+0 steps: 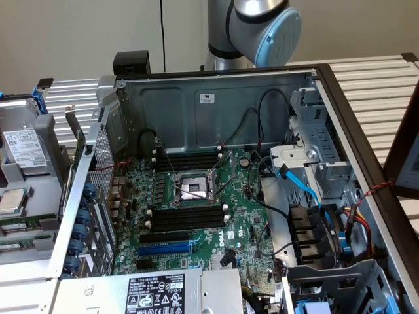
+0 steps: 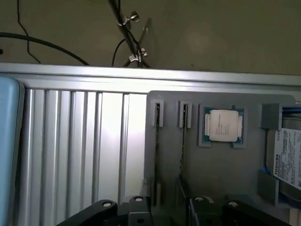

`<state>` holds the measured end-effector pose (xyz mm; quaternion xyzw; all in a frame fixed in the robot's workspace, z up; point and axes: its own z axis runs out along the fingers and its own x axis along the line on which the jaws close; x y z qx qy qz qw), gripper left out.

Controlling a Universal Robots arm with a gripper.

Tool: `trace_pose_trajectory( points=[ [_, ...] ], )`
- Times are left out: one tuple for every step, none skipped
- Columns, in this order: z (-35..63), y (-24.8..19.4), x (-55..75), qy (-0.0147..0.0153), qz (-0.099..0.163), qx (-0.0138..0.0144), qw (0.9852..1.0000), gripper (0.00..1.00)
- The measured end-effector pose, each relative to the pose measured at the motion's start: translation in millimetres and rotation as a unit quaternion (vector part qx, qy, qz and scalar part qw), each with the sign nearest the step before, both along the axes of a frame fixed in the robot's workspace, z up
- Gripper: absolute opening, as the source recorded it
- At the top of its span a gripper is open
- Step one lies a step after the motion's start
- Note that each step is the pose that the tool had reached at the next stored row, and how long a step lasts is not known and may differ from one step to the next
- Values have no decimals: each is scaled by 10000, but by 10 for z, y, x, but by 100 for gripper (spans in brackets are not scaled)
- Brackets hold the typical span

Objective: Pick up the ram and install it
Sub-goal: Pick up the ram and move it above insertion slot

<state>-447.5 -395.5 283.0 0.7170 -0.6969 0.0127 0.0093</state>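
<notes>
Robotics lab: open PC case (image 1: 196, 124) on alu-profile bench (image 1: 373, 78), robot arm (image 1: 268, 33) behind.

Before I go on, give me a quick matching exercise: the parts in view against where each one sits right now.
Things:
1. ram sticks
2. loose processor
3. blue expansion slot
4. processor socket

Places:
A. between the two banks of black memory slots
B. on edge in the grey tray's narrow grooves
C. on the motherboard, near the labelled grey box
D. flat in the grey tray's square pocket

Pairs: 1-B, 2-D, 3-C, 4-A
</notes>
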Motion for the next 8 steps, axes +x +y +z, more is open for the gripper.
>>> trace_pose_trajectory(
  points=[
    [-16,1,17,1,-9,0,10000,36],
    [-34,1,40,0,-15,0,10000,36],
    [-51,1,61,0,-20,-1,10000,36],
    [-70,1,76,-1,-29,0,10000,36],
    [-89,1,77,-2,-37,0,10000,36],
    [-106,-1,77,0,-54,-1,10000,36],
    [-122,-2,77,-1,-78,-1,10000,36],
    [-135,-5,78,-6,-102,-1,9999,36]
  ],
)
